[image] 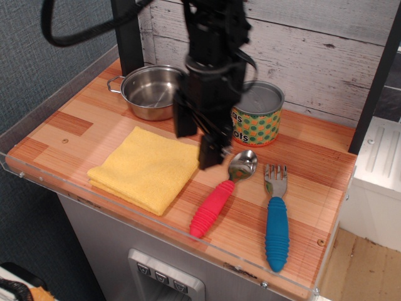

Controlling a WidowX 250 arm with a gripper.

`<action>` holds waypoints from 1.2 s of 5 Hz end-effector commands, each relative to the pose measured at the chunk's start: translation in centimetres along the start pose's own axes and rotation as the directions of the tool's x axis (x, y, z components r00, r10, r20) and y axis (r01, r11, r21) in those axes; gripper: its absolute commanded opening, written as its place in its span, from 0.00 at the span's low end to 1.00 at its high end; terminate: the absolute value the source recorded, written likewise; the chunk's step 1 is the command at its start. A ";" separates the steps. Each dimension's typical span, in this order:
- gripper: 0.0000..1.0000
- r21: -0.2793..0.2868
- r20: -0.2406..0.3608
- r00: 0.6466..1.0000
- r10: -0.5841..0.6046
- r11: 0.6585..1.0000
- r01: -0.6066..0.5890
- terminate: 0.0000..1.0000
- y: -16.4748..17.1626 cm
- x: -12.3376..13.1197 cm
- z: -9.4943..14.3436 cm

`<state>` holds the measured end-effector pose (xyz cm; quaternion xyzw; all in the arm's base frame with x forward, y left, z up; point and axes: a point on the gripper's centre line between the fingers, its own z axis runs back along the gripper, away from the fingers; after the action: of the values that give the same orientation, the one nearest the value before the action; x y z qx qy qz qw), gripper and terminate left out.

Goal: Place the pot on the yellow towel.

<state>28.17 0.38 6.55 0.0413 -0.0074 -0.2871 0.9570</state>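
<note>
**Shiny pot not yet picked up: what could go wrong**

Steel is what the pot [153, 91] is made of, so it is smooth and slippery. It is seen at the back left of the table [313, 163], close to the wall and a black post. The towel [148, 168] is spread just in front of it, near but not touching, and nothing is on it.

The gripper [197, 139] is held above the table, over the right edge of the towel and just right of the pot. Its two fingers are spread apart and nothing is held between them.

Trouble can be guessed at. The right handle of the pot is hidden behind the arm, so its place cannot be told. If the thin rim is pinched badly, the pot could be tipped or dropped. If the fingers are brought down too far to one side, the pot could be pushed into the wall.

A can [257, 115] is stood just right of the arm and could be bumped. A spoon [222, 195] and a fork [276, 218] are laid in front and could be knocked. The soft towel could be dragged and bunched up.
</note>
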 end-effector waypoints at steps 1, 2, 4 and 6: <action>1.00 0.055 0.067 0.997 -0.031 0.998 0.027 0.00 4.8 0.1 0.6; 1.00 0.072 0.078 0.996 -0.045 0.997 0.039 0.00 6.8 0.4 0.4; 1.00 0.093 0.102 0.991 -0.084 0.993 0.074 0.00 10.2 1.4 -0.6; 1.00 0.058 0.112 0.986 -0.124 0.991 0.118 0.00 11.6 2.3 -2.4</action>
<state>35.87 8.46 3.21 0.0332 -0.0497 -0.3485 0.9354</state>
